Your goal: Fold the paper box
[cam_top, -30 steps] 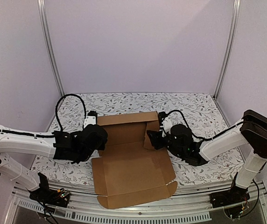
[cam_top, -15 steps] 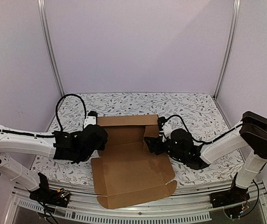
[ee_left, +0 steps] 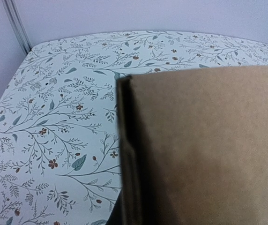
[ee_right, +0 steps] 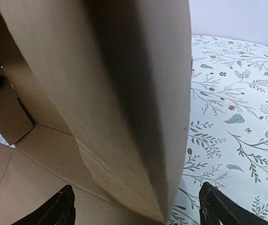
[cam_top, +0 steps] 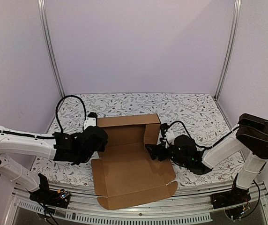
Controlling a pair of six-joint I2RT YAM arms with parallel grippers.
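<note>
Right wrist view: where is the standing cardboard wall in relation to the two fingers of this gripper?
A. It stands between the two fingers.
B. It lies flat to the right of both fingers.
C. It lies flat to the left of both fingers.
A: the upright wall of the paper box comes down between the fingers of the right gripper, one dark finger showing on each side of it.
</note>
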